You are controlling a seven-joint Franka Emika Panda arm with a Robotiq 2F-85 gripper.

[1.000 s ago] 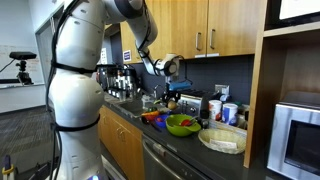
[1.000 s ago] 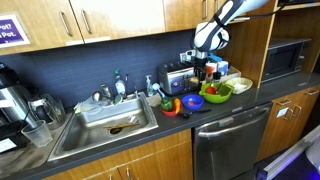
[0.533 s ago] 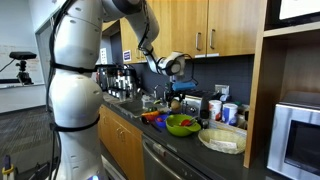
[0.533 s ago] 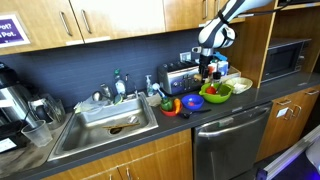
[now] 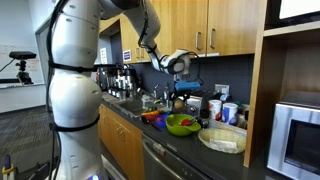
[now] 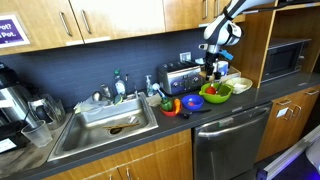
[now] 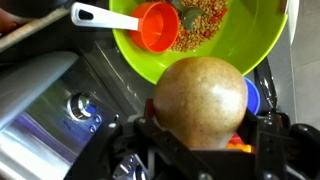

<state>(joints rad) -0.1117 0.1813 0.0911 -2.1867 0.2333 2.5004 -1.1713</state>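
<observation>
My gripper (image 7: 200, 135) is shut on a round brown-yellow fruit (image 7: 200, 100), like a pear or apple, and holds it in the air. Below it in the wrist view is a green bowl (image 7: 255, 45) with grainy food and an orange measuring scoop (image 7: 155, 25) with a white handle. In both exterior views the gripper (image 5: 188, 77) (image 6: 218, 55) hangs above the toaster (image 6: 178, 77) and the green bowl (image 5: 181, 125) (image 6: 217, 92) on the dark counter. A blue bowl (image 6: 193, 102) sits next to the green one.
A pale basket (image 5: 223, 139) and canisters (image 5: 230, 112) stand at the counter's end by the microwave (image 5: 298, 140). A sink (image 6: 105, 122) with faucet and bottles lies further along. Wooden cabinets (image 6: 100, 18) hang above. Red and orange vegetables (image 6: 172, 106) lie near the toaster.
The gripper has risen and moved a little toward the microwave end of the counter, still holding the fruit.
</observation>
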